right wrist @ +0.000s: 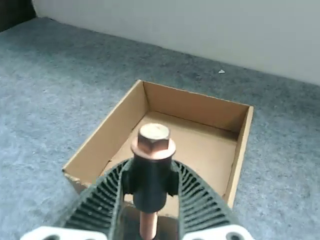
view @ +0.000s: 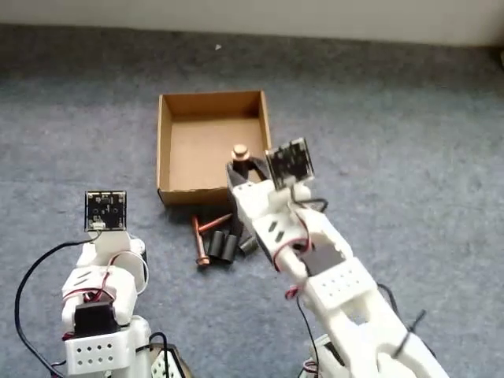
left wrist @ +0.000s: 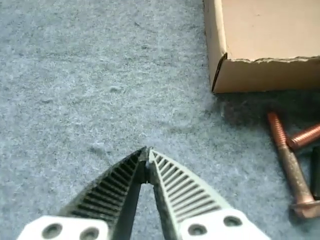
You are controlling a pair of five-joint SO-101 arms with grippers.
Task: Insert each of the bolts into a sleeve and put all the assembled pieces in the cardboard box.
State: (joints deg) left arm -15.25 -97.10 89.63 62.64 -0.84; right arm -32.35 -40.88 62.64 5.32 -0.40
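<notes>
Grey tabletop (view: 409,118) is carrying everything. The cardboard box (view: 209,150) is sitting open just ahead of and below the right hand (right wrist: 150,175). This hand is clamping a black sleeve (right wrist: 149,192) with a copper bolt (right wrist: 153,140) standing upright through it, over the box's near edge. The left hand (left wrist: 146,155) is pinching shut on nothing, low over the tabletop. Two loose bolts (view: 198,240) and spare sleeves (view: 229,248) are lying between the hands, beside the box.
</notes>
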